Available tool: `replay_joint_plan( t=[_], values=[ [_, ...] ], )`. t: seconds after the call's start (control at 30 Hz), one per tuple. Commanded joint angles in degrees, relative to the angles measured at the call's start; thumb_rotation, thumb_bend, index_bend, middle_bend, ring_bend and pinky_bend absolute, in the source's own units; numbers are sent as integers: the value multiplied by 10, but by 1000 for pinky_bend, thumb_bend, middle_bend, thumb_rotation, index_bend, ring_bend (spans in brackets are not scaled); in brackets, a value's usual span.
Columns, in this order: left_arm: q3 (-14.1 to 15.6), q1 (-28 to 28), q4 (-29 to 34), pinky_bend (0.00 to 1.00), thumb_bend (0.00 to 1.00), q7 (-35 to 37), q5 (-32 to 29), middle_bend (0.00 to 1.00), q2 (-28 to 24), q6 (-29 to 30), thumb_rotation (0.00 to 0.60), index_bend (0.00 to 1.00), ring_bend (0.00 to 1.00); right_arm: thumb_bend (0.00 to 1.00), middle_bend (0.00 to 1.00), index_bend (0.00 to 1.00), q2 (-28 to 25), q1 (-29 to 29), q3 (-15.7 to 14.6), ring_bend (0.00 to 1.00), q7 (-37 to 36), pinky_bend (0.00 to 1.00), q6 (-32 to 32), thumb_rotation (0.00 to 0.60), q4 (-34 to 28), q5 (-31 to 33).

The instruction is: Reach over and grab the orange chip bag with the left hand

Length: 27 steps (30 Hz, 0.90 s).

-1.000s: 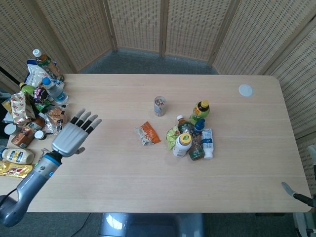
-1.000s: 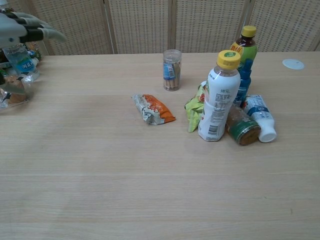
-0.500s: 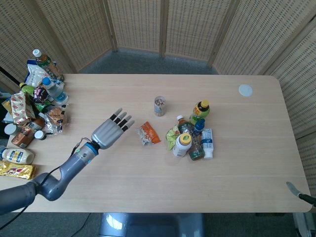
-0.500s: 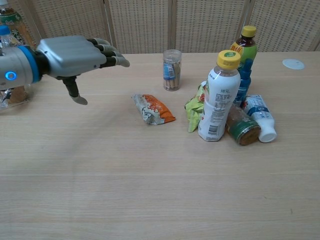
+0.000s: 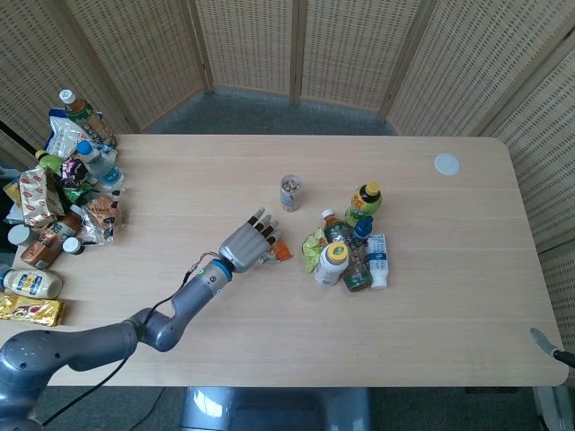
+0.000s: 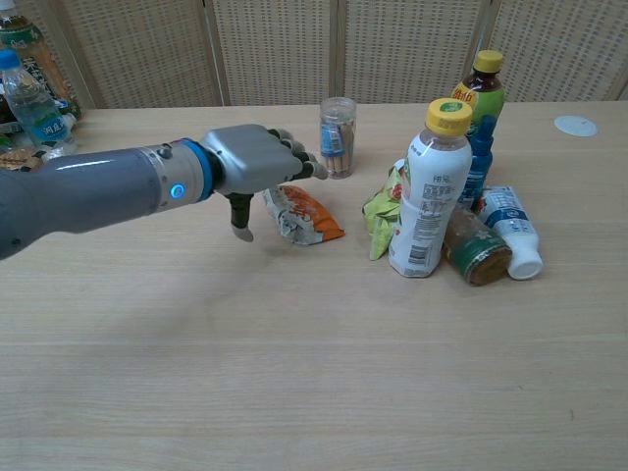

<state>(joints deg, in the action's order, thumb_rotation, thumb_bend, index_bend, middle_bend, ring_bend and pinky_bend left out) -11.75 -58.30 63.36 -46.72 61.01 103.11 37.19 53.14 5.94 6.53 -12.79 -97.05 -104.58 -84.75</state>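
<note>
The orange chip bag (image 6: pixel 306 216) lies flat on the table's middle, partly covered by my left hand in the head view, where only its orange tip (image 5: pixel 282 254) shows. My left hand (image 6: pixel 257 162) (image 5: pixel 249 244) hovers just above the bag's left end, fingers stretched out and apart, thumb hanging down beside the bag. It holds nothing. Its grey forearm reaches in from the left. Of my right arm only a finger shows at the head view's lower right corner; the rest of the hand is out of sight.
Right of the bag stand a clear jar (image 6: pixel 337 136), a green packet (image 6: pixel 384 214), a white yellow-capped bottle (image 6: pixel 429 188), a green-tea bottle (image 6: pixel 479 103) and two lying bottles (image 6: pixel 496 240). A heap of snacks and bottles (image 5: pixel 63 180) lines the table's left edge. A white lid (image 5: pixel 446 164) sits far right.
My left hand has swept rightward from the table's left side to just over the orange chip bag, its fingers still spread. The bag has not moved.
</note>
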Motion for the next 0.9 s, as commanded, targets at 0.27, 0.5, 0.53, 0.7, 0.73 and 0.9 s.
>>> replay_joint_plan(
  t=[0.27,0.5,0.53,0.7,0.73,0.9],
  values=[
    [-4,-55,-79,0,37,-44,-111,0,70,-11,600,110,0,0,0,0,-5,-1,7,0,-21,0,8,600,8,15],
    [3,-70,-103,230,58,-59,-144,156,99,13,600,319,202,0,0,0,-6,0,7,0,-23,0,7,600,8,13],
    [4,-71,-105,285,63,-57,-140,246,102,22,600,379,289,0,0,0,-6,1,7,0,-23,0,7,600,8,14],
    [10,-68,-103,424,87,-52,-127,450,101,48,600,573,493,0,0,0,-7,3,7,0,-26,0,4,600,7,12],
    [12,-66,-100,438,96,-51,-124,471,98,53,600,592,512,0,0,0,-7,3,6,0,-26,0,3,600,7,11],
    [17,-56,-69,462,125,-44,-113,507,73,73,600,622,545,0,0,0,-7,4,6,0,-23,0,1,600,5,8]
  ],
)
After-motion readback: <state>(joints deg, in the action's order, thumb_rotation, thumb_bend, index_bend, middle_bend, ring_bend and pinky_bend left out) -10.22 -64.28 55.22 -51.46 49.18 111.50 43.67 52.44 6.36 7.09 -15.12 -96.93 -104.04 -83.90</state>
